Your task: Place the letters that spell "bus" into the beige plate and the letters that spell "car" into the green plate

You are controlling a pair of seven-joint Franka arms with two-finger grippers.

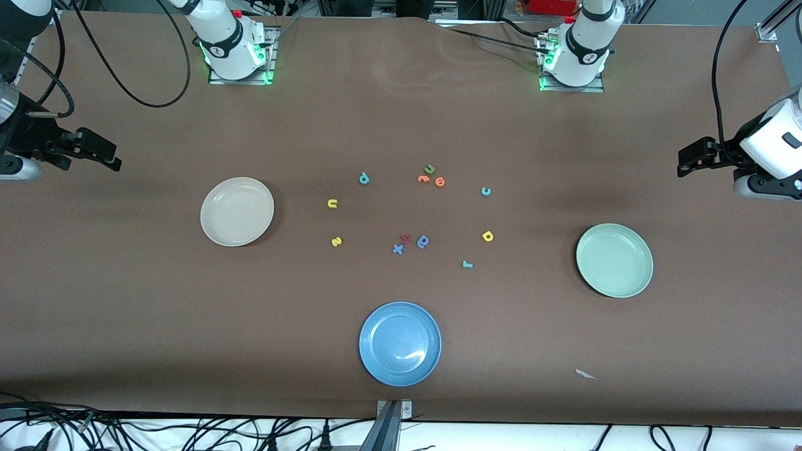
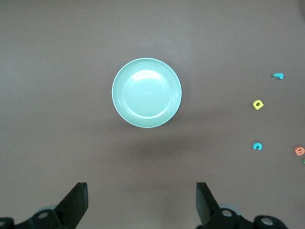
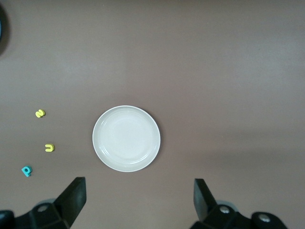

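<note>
Your bench [image 1: 125,326] is covered in one brown mat, faintly rippled near the arm bases; cables trail along its camera-side edge.

Three plates on it: beige plate [image 1: 237,211] toward the right arm's end, green plate [image 1: 614,260] toward the left arm's end, blue plate [image 1: 400,343] between them and nearest the camera. All three hold nothing.

Left gripper [image 1: 689,160] hangs over the left arm's end of the bench, fingers spread apart, holding nothing. Right gripper [image 1: 103,156] waits the same way at its own end.

Letters lie loose mid-bench, none in a plate:
- teal b [image 1: 364,179], yellow u [image 1: 333,203], yellow s [image 1: 336,241], on the beige plate's side.
- teal c [image 1: 485,191], yellow a [image 1: 487,236], teal r [image 1: 467,264], on the green plate's side.
- green u [image 1: 429,168] and orange letters [image 1: 432,180] clustered, farther from the camera.
- blue x [image 1: 398,249] and a blue round-bowled letter [image 1: 423,241], nearer.

A white scrap [image 1: 586,374] lies near the camera-side edge.
</note>
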